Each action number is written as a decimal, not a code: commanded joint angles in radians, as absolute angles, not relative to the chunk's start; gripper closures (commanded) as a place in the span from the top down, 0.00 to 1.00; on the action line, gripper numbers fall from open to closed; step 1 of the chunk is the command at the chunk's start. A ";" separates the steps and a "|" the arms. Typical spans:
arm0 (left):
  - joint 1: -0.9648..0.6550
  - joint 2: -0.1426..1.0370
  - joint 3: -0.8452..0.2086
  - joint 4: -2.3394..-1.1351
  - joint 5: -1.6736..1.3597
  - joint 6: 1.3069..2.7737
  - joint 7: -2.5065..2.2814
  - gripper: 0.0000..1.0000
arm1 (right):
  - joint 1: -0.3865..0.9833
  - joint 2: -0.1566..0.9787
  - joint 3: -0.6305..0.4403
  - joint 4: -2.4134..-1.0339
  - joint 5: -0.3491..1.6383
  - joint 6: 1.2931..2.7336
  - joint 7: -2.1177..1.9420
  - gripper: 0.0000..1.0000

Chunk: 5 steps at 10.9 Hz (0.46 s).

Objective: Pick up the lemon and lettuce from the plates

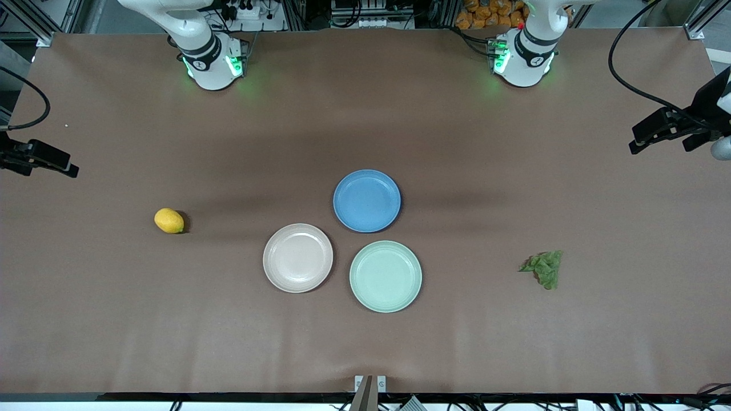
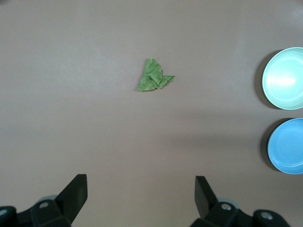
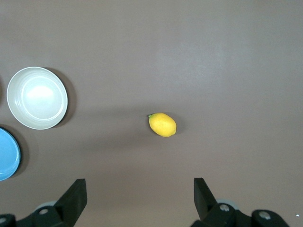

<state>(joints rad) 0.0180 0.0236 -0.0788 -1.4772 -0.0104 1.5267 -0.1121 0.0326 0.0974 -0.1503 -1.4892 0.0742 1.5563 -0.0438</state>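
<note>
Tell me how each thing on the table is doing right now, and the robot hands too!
lemon: lying on the bare table, toward the right arm's end.
lettuce: crumpled on the bare table, toward the left arm's end.
beige-pink plate: empty.
mint green plate: empty.
blue plate: empty.
left gripper: fingers open, above the lettuce.
right gripper: fingers open, above the lemon.

Cut off at the edges
Blue plate [image 3: 7, 153] and green plate [image 2: 284, 78] clipped in the wrist views; upper arms out of frame.
</note>
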 commanded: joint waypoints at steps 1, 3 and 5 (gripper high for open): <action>0.023 0.017 -0.083 -1.482 -0.021 1.514 -0.107 1.00 | 0.048 0.092 -0.156 -1.493 0.049 1.540 -0.054 1.00; 0.023 0.017 -0.081 -1.482 -0.021 1.514 -0.107 1.00 | 0.048 0.092 -0.156 -1.493 0.046 1.529 -0.057 1.00; 0.023 0.017 -0.081 -1.482 -0.021 1.514 -0.107 1.00 | 0.048 0.091 -0.155 -1.493 0.035 1.528 -0.061 1.00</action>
